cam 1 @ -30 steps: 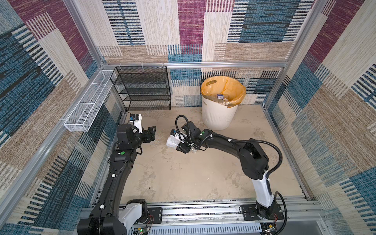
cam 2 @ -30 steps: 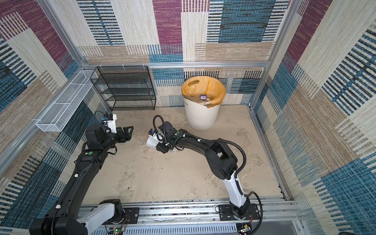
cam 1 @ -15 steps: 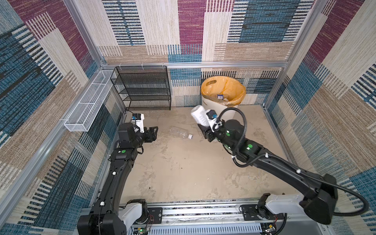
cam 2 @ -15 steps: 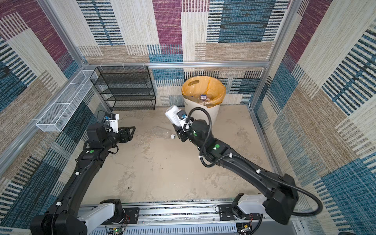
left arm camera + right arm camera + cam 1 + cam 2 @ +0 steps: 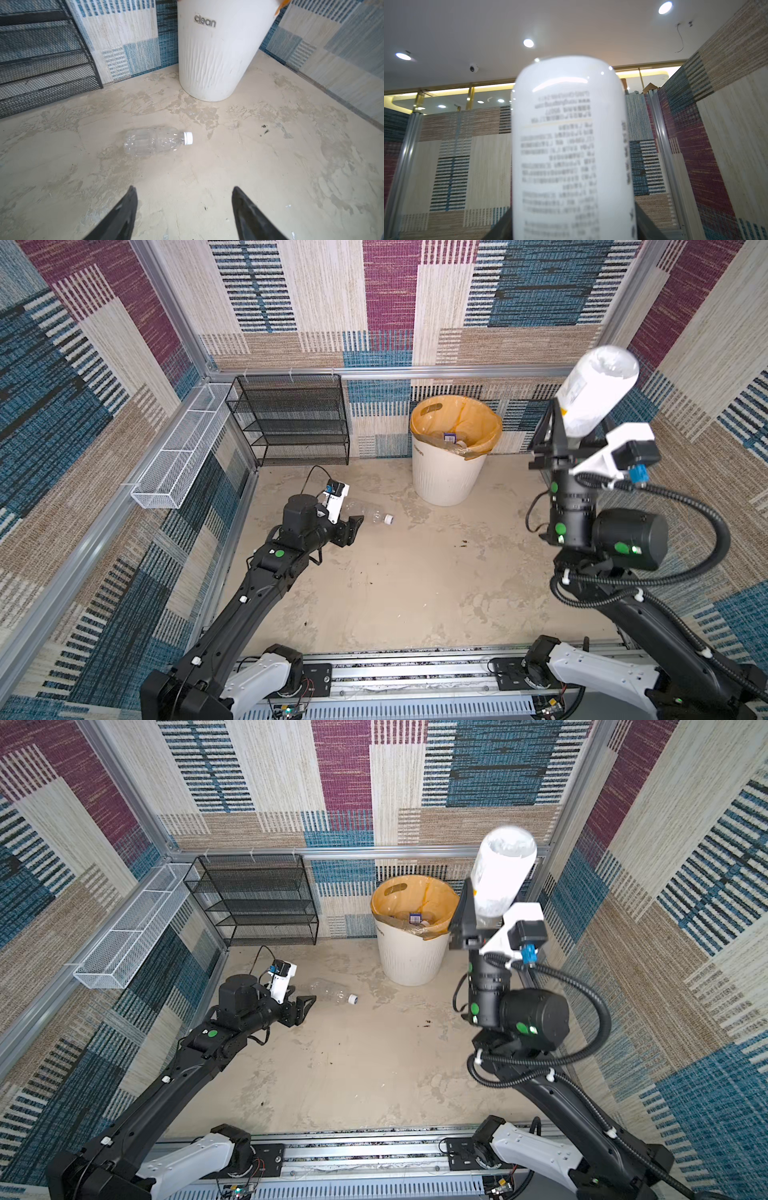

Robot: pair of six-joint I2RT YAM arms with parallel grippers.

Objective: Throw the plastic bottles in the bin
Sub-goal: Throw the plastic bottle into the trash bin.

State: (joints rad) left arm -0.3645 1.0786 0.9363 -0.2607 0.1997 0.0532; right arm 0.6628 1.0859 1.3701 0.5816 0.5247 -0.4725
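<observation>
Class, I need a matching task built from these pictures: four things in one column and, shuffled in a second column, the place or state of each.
Column A
1. white bottle
2. clear bottle
3. bin
4. left gripper

Column B
a. lies on its side on the floor
b. open and empty, low over the floor
c. held aloft in the right gripper
d. stands upright, lined in orange

Pairs: 1-c, 2-a, 3-d, 4-b
</observation>
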